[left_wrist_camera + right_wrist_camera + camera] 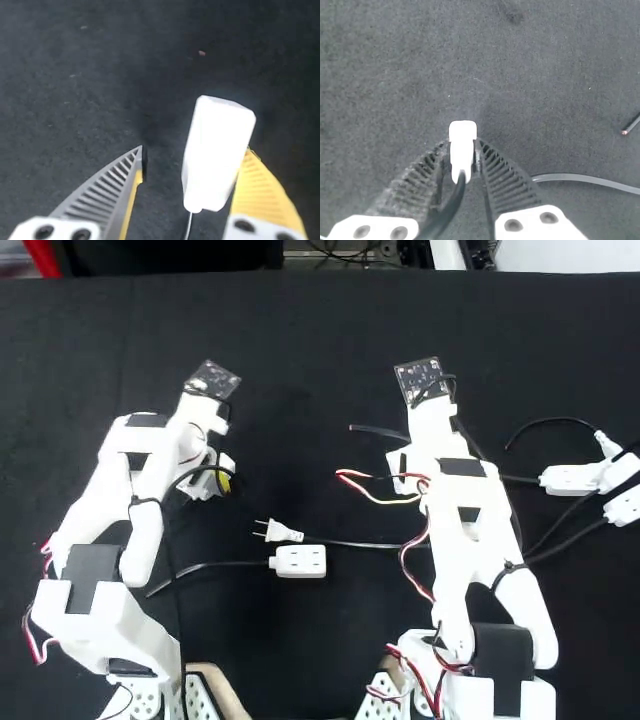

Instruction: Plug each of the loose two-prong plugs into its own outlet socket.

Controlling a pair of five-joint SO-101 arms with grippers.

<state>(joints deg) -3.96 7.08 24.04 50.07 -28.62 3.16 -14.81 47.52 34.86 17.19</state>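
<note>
High view: left arm (pixel 140 490) and right arm (pixel 465 510) outstretched, plug (pixel 462 132) in right gripper (pixel 462 148).

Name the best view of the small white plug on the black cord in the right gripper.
Right wrist view: the small white plug sits in plain sight, clamped in the right gripper. High view: that arm's wrist covers it. Left wrist view faces elsewhere.

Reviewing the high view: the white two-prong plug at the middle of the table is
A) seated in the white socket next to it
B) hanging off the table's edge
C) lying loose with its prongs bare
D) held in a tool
C: the two-prong plug lies flat on the black cloth with both prongs exposed, close beside the outlet socket but not pushed into it.
</note>
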